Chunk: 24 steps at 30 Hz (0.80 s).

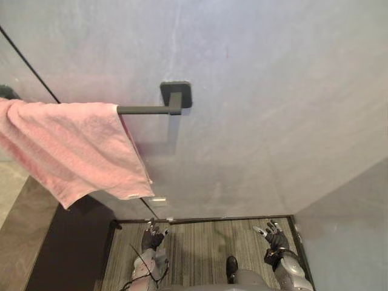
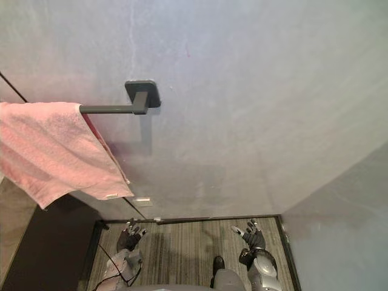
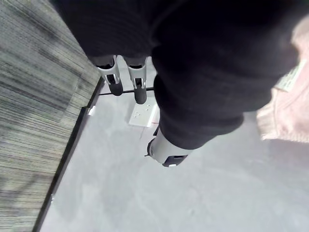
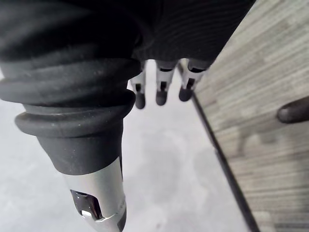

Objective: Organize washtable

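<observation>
Left hand (image 1: 153, 236) and right hand (image 1: 276, 237) are both mine. They hang low over the striped carpet (image 1: 206, 248), well apart from each other, with fingers straight and loosely spread and nothing in either one. High above my left hand and out to its left, a pink towel (image 1: 66, 148) is draped over a dark bar (image 1: 145, 110). It hangs askew, its lower edge slanting down to a corner, and a small white label (image 3: 294, 77) shows on its hem. The bar runs to a dark square plate (image 1: 176, 94) fixed on the grey wall (image 1: 273, 91) that I face. Just above my left hand, low on that wall, sits a small white socket plate (image 1: 157, 199). A dark strip (image 1: 230, 219) runs along the foot of the wall, just ahead of both my hands.
</observation>
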Tool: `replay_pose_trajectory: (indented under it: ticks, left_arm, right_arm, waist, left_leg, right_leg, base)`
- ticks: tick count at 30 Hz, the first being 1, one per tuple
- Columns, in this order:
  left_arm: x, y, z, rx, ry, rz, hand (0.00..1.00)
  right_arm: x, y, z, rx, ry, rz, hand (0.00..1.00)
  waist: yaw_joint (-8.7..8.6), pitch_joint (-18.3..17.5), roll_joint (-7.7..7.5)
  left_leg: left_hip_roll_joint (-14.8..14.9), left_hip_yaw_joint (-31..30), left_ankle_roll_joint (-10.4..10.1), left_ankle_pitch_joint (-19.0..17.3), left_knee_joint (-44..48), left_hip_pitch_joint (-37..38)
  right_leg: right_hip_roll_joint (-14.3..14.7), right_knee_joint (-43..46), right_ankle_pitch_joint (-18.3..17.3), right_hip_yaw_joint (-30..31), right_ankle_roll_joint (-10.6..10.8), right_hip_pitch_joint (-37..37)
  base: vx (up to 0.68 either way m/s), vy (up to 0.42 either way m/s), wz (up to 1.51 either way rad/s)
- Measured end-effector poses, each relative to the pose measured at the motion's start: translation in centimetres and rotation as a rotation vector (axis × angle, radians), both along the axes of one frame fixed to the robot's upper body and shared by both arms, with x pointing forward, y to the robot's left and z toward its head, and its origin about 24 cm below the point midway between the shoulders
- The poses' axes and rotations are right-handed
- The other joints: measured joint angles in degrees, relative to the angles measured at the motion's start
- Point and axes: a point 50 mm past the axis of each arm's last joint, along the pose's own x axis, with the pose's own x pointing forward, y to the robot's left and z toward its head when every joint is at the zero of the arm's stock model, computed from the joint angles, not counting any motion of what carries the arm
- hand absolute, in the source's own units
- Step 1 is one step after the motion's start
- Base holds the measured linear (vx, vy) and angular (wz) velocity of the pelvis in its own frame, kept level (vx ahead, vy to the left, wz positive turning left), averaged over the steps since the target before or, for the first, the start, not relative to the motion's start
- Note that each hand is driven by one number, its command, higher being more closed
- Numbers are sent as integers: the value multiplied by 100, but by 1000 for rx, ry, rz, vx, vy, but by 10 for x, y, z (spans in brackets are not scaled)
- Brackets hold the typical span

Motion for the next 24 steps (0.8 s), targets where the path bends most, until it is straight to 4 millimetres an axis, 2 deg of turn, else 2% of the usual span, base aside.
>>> replay_pose_trajectory:
  ticks: [5, 11, 12, 15, 18, 21, 22, 24]
  left_arm:
    - [0, 9, 15, 18, -82, 64, 0]
    - [-5, 33, 29, 68, -148, 166, 0]
    - [-1, 41, 39, 88, -194, 192, 0]
    - [7, 64, 64, 157, -301, 223, 0]
    - [12, 95, 96, 268, -419, 219, 0]
    - [20, 122, 130, 380, -537, 209, 0]
    - [21, 125, 135, 393, -555, 213, 0]
    - [28, 136, 160, 451, -656, 227, 0]
  right_arm:
    - [0, 1, 3, -1, -26, -10, 0]
    - [1, 8, 5, 16, -44, -21, 0]
    - [-3, 7, 3, 16, -33, -26, 0]
    - [-11, 3, 1, 10, -17, -34, 0]
    - [-16, -3, 0, 7, -12, -39, 0]
    - [-24, -12, -1, -16, 8, -34, 0]
    - [-25, -13, -2, -17, 12, -31, 0]
    - [-28, -13, -3, -14, 17, -13, 0]
  waist:
    - [50, 8, -30]
    - [48, 10, -27]
    - [48, 10, -25]
    - [26, 0, -12]
    - [23, -19, -9]
    - [2, -94, 125]
    - [0, -117, 148]
    - [-31, -172, 235]
  left_leg:
    - [-33, -148, -8, -3, 328, -130]
    - [31, -58, -38, -22, 186, -209]
    - [88, -9, -104, -72, 179, -216]
    - [164, 50, -102, -127, 63, -238]
    - [174, 231, -119, -125, -88, -310]
    - [175, 378, -187, -86, -269, -296]
    - [181, 392, -192, -83, -289, -294]
    - [192, 435, -223, -65, -344, -269]
  right_leg:
    - [-139, -388, 11, -535, -23, 490]
    - [-67, -789, 264, -574, -71, 561]
    - [-19, -814, 295, -577, -92, 561]
    - [58, -944, 419, -589, -137, 543]
    - [90, -1281, 669, -476, -149, 496]
    - [95, -1327, 720, -378, -166, 381]
    - [101, -1328, 717, -372, -170, 370]
    - [132, -1329, 713, -357, -175, 361]
  base:
    - [22, 0, 55]
    - [-72, -6, 8]
    - [-92, -23, 2]
    - [-102, -31, -1]
    - [-129, -27, -25]
    - [-66, -8, -18]
    - [-26, -2, -6]
    - [11, 6, -5]
